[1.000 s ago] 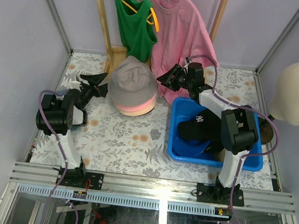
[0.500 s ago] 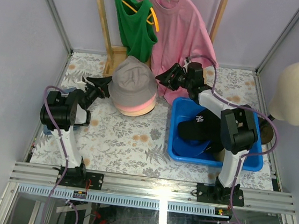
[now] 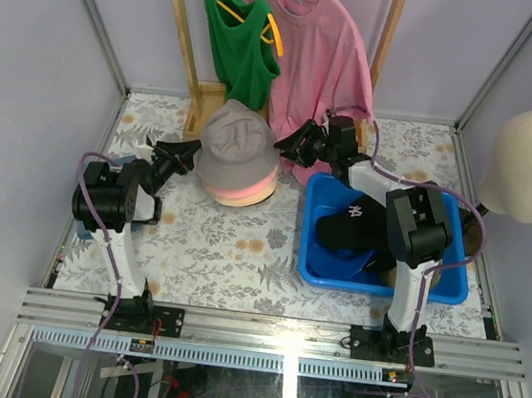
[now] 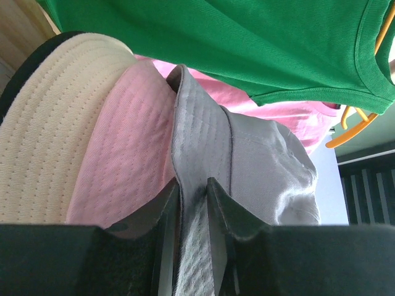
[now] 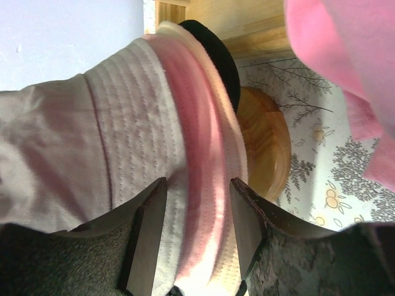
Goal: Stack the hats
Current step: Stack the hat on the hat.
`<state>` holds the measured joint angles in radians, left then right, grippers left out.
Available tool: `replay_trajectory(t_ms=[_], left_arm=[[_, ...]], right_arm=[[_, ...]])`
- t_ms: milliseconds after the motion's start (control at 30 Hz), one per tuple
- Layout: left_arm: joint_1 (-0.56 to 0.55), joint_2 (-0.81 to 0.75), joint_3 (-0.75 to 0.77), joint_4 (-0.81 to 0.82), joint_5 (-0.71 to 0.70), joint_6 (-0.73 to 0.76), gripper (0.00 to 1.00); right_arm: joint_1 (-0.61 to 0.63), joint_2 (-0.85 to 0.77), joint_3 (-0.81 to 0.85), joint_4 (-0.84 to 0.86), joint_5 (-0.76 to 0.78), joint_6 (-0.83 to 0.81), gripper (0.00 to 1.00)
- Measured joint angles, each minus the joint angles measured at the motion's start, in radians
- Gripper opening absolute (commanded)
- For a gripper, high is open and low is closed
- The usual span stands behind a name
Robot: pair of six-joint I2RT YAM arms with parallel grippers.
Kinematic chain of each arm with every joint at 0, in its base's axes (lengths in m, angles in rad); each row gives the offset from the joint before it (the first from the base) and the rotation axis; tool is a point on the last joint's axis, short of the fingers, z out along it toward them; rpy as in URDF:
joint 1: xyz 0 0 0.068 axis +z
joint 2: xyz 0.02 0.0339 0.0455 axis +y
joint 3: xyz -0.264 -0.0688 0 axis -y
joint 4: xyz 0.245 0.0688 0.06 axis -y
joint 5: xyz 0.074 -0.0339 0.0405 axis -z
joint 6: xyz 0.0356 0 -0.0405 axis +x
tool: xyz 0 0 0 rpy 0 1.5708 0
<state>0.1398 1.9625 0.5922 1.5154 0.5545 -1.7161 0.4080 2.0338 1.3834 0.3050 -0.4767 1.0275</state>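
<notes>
bucket hats piled up, cap in the bin yet to be added

a pile of bucket hats is seen at the back of the table (image 3: 231, 253), with the grey hat (image 3: 239, 143) on top and the pink hat (image 4: 133, 135), cream hat (image 4: 49, 117) and black hat (image 5: 213, 49) nested under it. the grey hat's brim is pinched between the nearly closed fingers of the left gripper (image 4: 192, 185) at the pile's left side. the right gripper (image 5: 197, 191) is set at the pile's right side, its fingers parted around the pink and grey brims; whether the fabric is squeezed cannot be told. a black cap (image 3: 354, 224) is seen lying in the blue bin (image 3: 318, 181) to the right, apart from the pile, so the stacking is judged part done.
</notes>
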Motion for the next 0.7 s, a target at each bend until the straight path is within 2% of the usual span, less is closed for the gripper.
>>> replay_trajectory(t_ms=[433,500,533,700], left_arm=[[-0.001,0.0,-0.019,0.005,0.0,0.001,0.18],[-0.002,0.0,-0.019,0.005,0.0,0.002,0.18],[-0.002,0.0,-0.019,0.005,0.0,0.002,0.17],[-0.002,0.0,-0.019,0.005,0.002,0.004,0.15]], right_arm=[[0.004,0.0,-0.021,0.129,-0.045,0.099,0.52],[0.004,0.0,-0.035,0.147,-0.05,0.111,0.5],[0.004,0.0,-0.045,0.158,-0.053,0.119,0.46],[0.004,0.0,-0.072,0.19,-0.068,0.156,0.12]])
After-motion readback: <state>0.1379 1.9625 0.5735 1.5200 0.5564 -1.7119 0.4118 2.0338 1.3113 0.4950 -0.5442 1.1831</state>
